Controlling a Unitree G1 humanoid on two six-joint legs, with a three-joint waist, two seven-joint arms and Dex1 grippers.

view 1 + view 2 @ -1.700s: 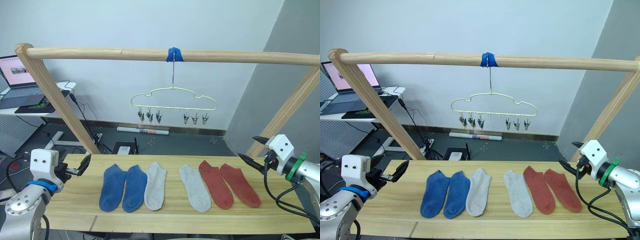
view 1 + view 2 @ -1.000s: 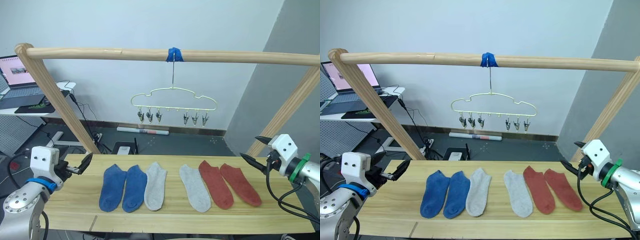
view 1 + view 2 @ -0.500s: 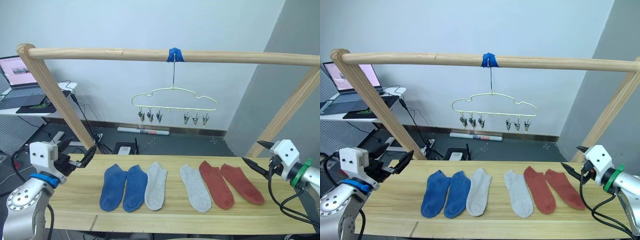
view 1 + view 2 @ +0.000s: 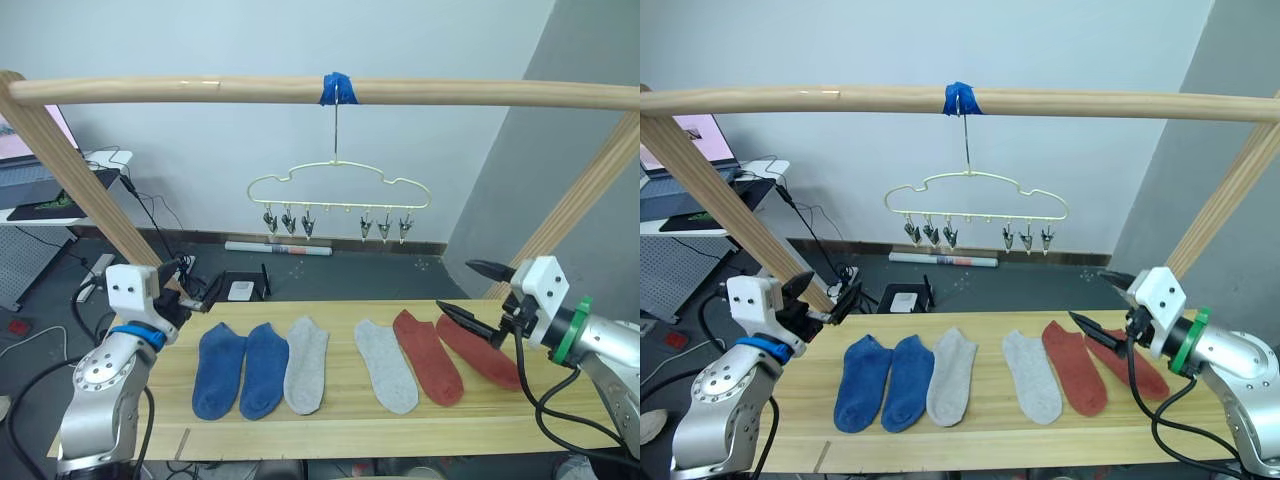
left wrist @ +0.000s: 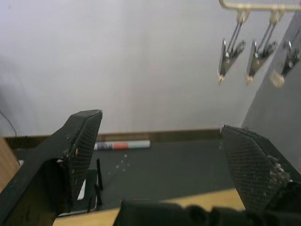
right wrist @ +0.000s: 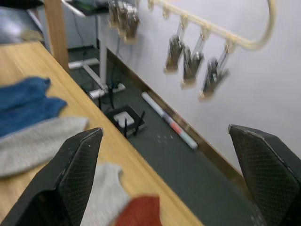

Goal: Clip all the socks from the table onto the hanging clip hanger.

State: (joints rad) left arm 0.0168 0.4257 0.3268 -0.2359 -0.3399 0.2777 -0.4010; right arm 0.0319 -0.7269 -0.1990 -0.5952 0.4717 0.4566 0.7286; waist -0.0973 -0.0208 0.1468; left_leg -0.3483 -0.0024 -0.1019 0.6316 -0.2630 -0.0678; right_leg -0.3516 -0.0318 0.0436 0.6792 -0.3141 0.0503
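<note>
Six socks lie in a row on the table (image 4: 400, 430): two blue socks (image 4: 220, 370) (image 4: 265, 368), two grey socks (image 4: 305, 364) (image 4: 385, 365) and two red socks (image 4: 428, 355) (image 4: 485, 352). The pale yellow clip hanger (image 4: 335, 183) hangs by its hook from the pole above, its metal clips (image 4: 288, 222) bare. My left gripper (image 4: 197, 285) is open, hovering at the table's back left edge, just left of the blue socks. Above the rightmost red sock my right gripper (image 4: 456, 287) stands open and holds nothing. The right wrist view has the clips (image 6: 193, 59) ahead of that gripper (image 6: 164, 165).
A round wooden pole frame (image 4: 200, 90) spans the table, with slanted legs at both ends. A blue tape wrap (image 4: 335, 87) marks the hook's spot. Behind on the left stands a desk with a laptop (image 4: 695, 135). A black box (image 4: 240, 290) lies on the floor.
The camera has shifted. My right gripper has moved left, from near the table's right end to above the rightmost red sock. My left gripper has come closer to the blue socks.
</note>
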